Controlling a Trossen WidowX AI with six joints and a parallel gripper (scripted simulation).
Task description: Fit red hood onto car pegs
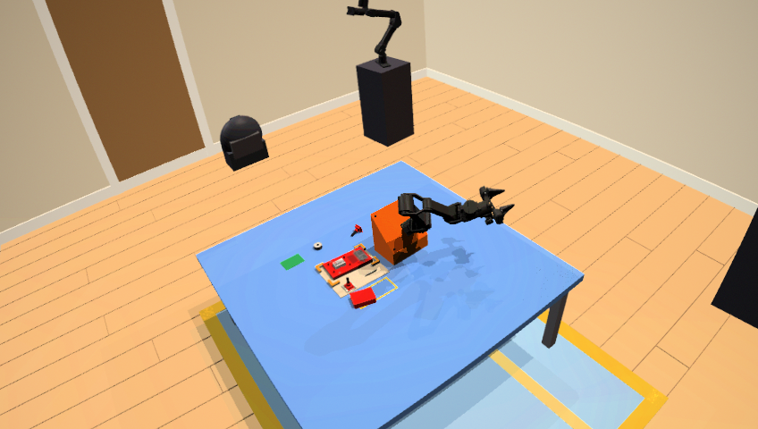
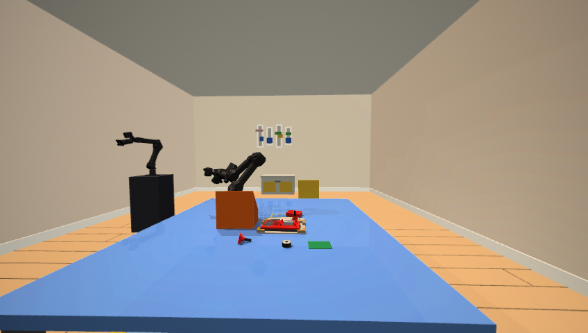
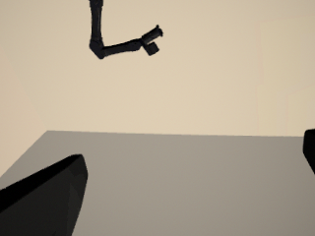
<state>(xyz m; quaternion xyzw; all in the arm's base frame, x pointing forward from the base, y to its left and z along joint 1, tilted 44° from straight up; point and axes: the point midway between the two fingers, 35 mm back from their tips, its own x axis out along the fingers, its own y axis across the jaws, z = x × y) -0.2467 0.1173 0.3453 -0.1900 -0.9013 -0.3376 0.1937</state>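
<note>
The hood point(image 1: 363, 297) point(image 2: 292, 213), a red shell, lies on the table beside the jig, over one end of a yellow outline. The red chassis point(image 1: 333, 273) point(image 2: 272, 227) sits between the orange corner blocks of the jig point(image 1: 356, 281), with the light grey engine block point(image 1: 339, 262) point(image 2: 288, 223) on its deck. The pegs are too small to make out clearly. My gripper point(image 1: 508, 197) point(image 2: 211, 175) point(image 3: 196, 153) is open and empty. It is raised on the far side of the orange base block from the chassis, well away from the hood.
The orange base block point(image 1: 385, 239) point(image 2: 235, 210) stands close to the jig. A small red-and-black part point(image 1: 348, 286) stands between chassis and hood. Another red-and-black part point(image 1: 357, 229) point(image 2: 241, 238), a wheel point(image 1: 317, 245) point(image 2: 286, 243) and a green patch point(image 1: 291, 261) point(image 2: 320, 245) lie on the chassis's other side.
</note>
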